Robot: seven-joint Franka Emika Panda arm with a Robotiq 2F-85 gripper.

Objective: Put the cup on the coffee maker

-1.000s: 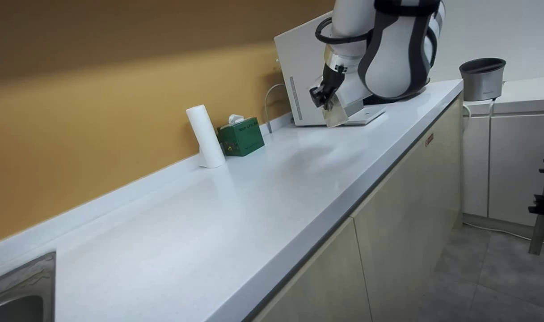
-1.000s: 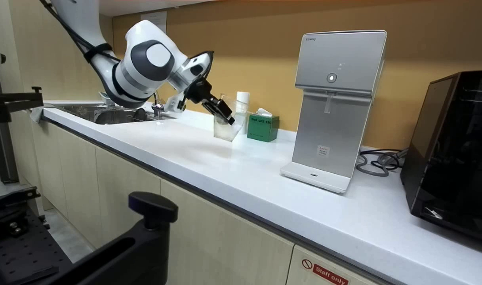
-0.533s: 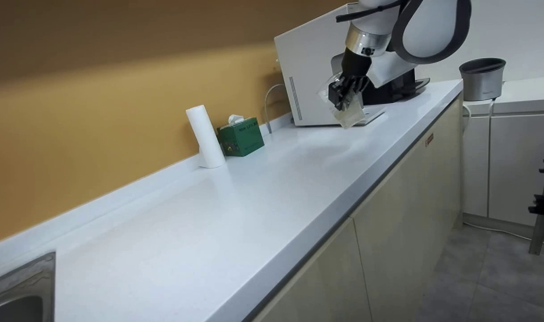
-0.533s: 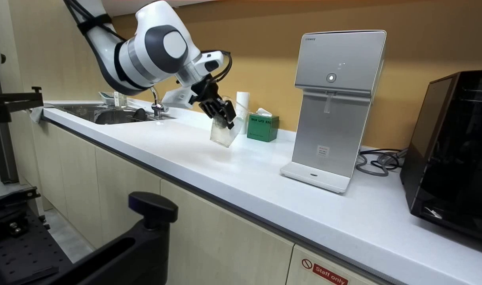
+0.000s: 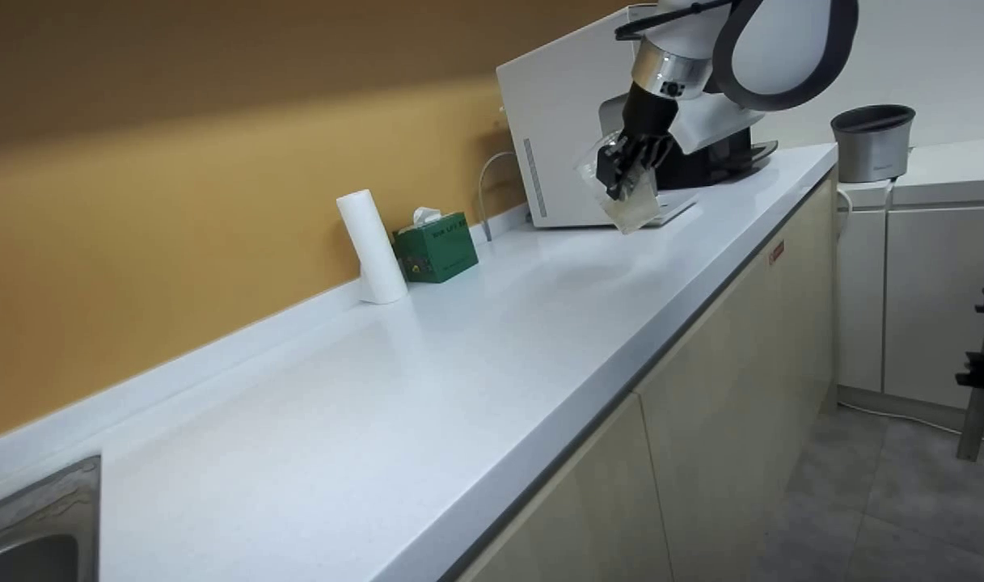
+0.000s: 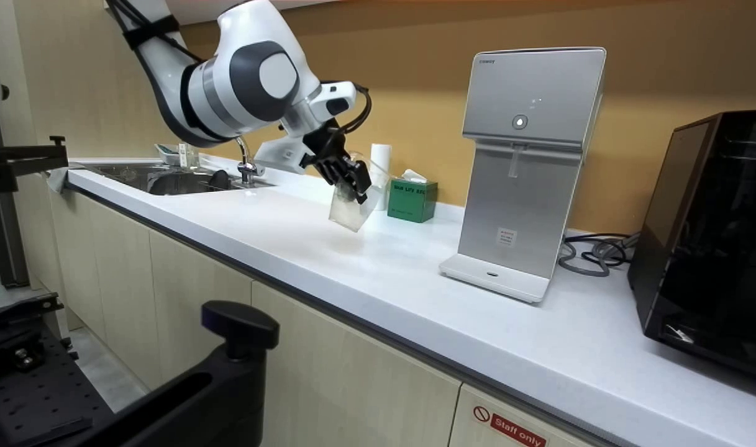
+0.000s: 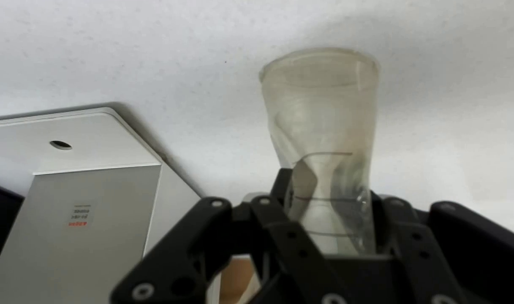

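Observation:
The cup [image 7: 320,105] is a clear tapered tumbler. My gripper [image 7: 329,198] is shut on it, with a finger on each side, and part of the cup lies between the jaws. In both exterior views the cup [image 5: 635,208] [image 6: 351,211] is tilted and held above the white counter, partly covered by the gripper [image 5: 623,178] [image 6: 356,186]. The coffee maker [image 6: 517,205] is a tall boxy machine with a grey front and a low white tray [image 6: 492,276]. In an exterior view its white side panel [image 5: 552,129] shows behind the cup. In the wrist view its tray [image 7: 92,139] is left of the cup, apart from it.
A white cylinder [image 6: 379,162] and a green tissue box [image 6: 412,200] stand by the wall. A black glossy appliance [image 6: 713,248] stands beyond the coffee maker, with cables [image 6: 595,254] between them. A sink [image 6: 166,179] is at the counter's far end.
My gripper turned and shifted with the cup, to the right in an exterior view, at about the same height. Over the last half second it has barely moved. The cup stays held.

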